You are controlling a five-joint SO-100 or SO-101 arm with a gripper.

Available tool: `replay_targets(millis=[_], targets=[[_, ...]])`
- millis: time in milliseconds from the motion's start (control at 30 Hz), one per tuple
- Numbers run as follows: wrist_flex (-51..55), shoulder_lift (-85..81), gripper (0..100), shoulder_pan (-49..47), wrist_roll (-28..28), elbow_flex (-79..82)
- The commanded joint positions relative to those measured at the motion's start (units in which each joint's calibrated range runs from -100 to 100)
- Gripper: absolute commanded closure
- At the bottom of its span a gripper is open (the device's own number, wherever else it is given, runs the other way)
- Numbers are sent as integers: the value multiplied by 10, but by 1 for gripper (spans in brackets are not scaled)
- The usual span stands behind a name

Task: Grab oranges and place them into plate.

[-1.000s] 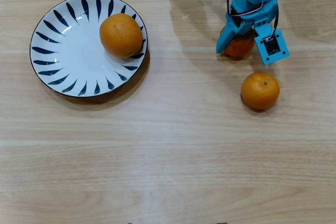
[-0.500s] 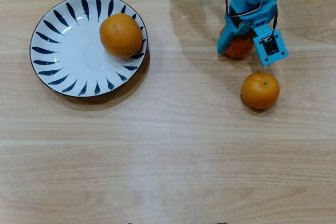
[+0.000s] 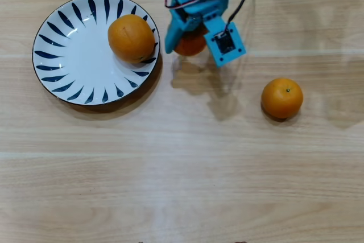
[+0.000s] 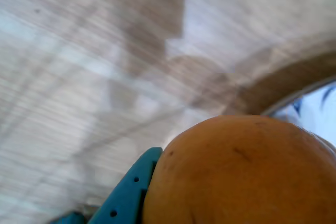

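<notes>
Where the overhead view looks straight down on a pale wooden table (image 3: 187, 169), a blue robot arm reaches in from the top edge, and its gripper (image 3: 190, 42) is clenched around a small orange (image 3: 190, 45). That fruit sits between the two blue fingers: one finger (image 3: 175, 27) presses its left side, and the other side of the gripper, which carries a small dark camera module (image 3: 226, 41), lies to its right. Only the lower part of this orange shows, since the arm covers the rest. It appears to be lifted off the table, because the arm's shadow falls separately on the wood below it, though the view from above makes that hard to confirm.

Just left of the gripper lies a round white plate (image 3: 68, 49) with dark blue leaf strokes around its rim. A larger orange (image 3: 131, 38) rests in the plate, against its upper right rim. A third orange (image 3: 282, 98), with a stem dot on top, sits alone on the table, well apart to the lower right.

The wrist view is heavily blurred. The held orange (image 4: 241, 171) fills the lower right, touching a blue finger (image 4: 126, 192) at its left. The plate's rim (image 4: 307, 90) shows at the right edge.
</notes>
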Motion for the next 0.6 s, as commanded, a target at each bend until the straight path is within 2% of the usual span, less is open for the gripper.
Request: replay_targets(millis=[0, 100, 200, 300, 467, 567], targets=[[43, -68, 69, 120, 94, -74], [35, -69, 69, 195, 160, -76], [26, -52, 69, 270, 195, -76], [8, -25, 69, 325, 216, -76], [-37, 34, 68, 348, 225, -76], [-48, 53, 60, 346, 220, -76]])
